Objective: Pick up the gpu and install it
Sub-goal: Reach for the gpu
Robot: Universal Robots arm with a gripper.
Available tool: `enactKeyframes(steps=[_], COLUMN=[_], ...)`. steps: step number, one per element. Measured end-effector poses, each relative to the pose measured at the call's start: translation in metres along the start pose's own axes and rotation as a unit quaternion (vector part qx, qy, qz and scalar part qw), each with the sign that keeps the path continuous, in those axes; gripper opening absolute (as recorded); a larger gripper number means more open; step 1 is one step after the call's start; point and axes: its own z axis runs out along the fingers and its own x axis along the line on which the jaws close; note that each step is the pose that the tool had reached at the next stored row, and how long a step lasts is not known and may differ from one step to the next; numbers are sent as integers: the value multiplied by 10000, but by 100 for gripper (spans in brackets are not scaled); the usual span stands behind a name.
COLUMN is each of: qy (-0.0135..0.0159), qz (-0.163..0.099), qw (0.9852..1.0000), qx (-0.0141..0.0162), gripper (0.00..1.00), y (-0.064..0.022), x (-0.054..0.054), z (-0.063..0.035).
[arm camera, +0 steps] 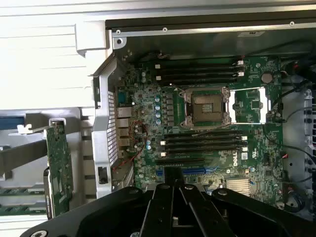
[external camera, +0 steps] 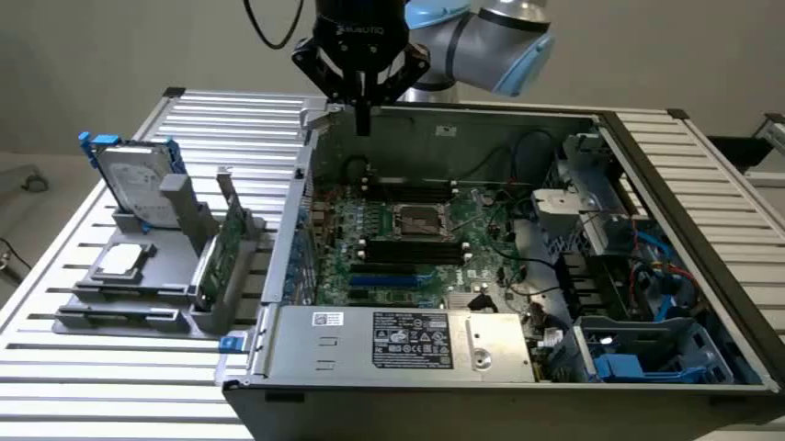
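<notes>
Starting at the exterior view's left, we see a slatted table (external camera: 73, 367) carrying a grey rack (external camera: 117, 299), well apart from the gripper (external camera: 362, 121) and lower than it. The rack holds a hard drive (external camera: 132, 179) in a blue frame, standing upright, and a small square chip (external camera: 123, 260) lying flat in front of it. Next along, between those and the gripper's side of the table, stands the graphics card (external camera: 216, 262), slotted on edge in the rack and untouched. Its long axis runs from the far side of the table towards the camera, roughly parallel to the left wall of the computer case (external camera: 687, 175), its green face turned towards the case and its silver bracket at the far end. Further right, the gripper hangs above the motherboard with its fingers clenched together, holding nothing. Below and beyond it, the open case shows the motherboard (external camera: 405, 243), the bare processor socket (external camera: 417, 219), the power supply (external camera: 411, 340) along the near edge and a tangle of cables at the right. The wrist view adds what the exterior view cannot: we look straight down past the closed gripper (arm camera: 173, 174) onto the motherboard (arm camera: 212, 148), with the memory slots and the open socket (arm camera: 207, 106) plainly laid out. The graphics card (arm camera: 59, 168) appears there outside the case wall, green face showing. The hard drive and chip we find in the exterior view.
</notes>
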Motion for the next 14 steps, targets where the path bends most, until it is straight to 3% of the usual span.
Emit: enactKeyframes(steps=[12,14], qy=[0,4], qz=[0,-2], qw=[10000,10000], qx=[0,2], gripper=[11,11], y=[0,-4], x=[4,66], z=[-5,-7])
